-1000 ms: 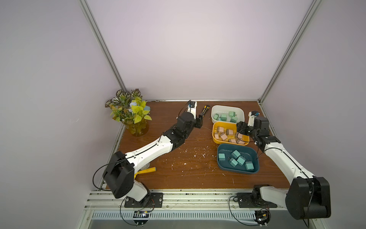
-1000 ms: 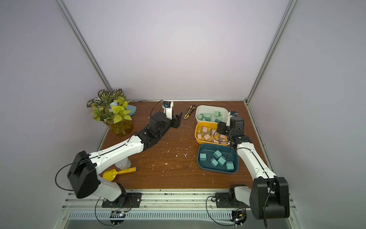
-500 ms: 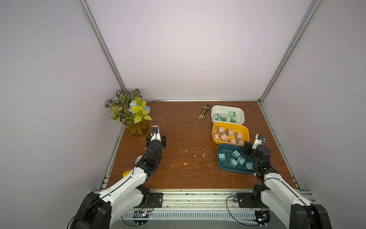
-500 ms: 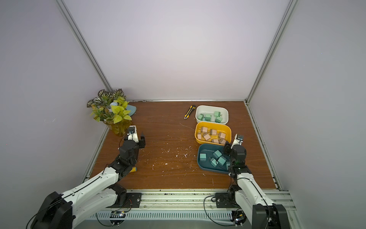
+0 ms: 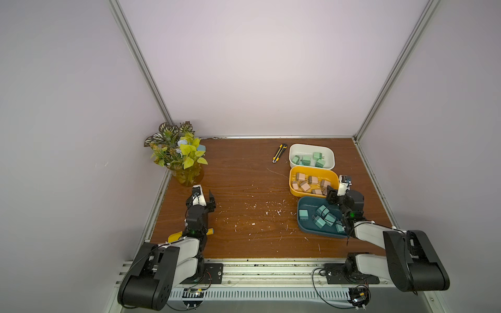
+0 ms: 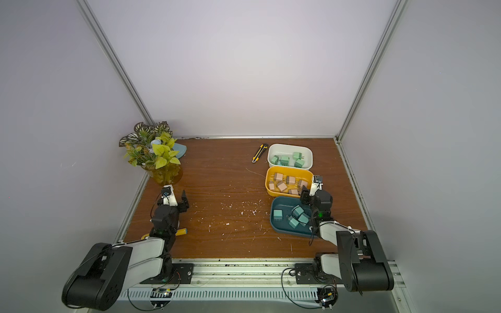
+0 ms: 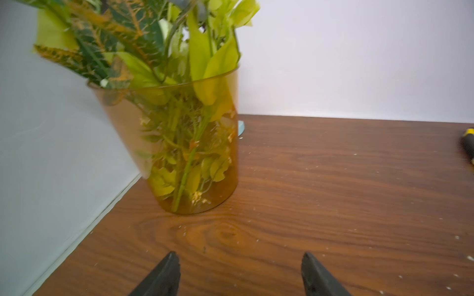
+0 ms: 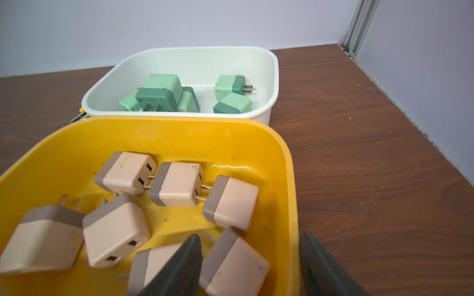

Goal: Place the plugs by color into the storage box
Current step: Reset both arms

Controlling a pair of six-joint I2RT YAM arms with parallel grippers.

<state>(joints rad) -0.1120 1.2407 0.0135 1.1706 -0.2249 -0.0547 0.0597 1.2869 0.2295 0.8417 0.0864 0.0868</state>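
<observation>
Left gripper point(image 7: 239, 256) and right gripper point(image 8: 249, 235), jaws apart and empty, have pulled back toward the near edge of the table point(image 5: 244, 176); plugs point(image 8: 177, 184) lie colour-sorted in three trays point(image 5: 291, 178) along the right edge, so sorting looks finished.

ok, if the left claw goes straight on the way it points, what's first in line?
Likely the amber vase: it stands ahead of the left claw, slightly off-centre, so it might only graze.
</observation>
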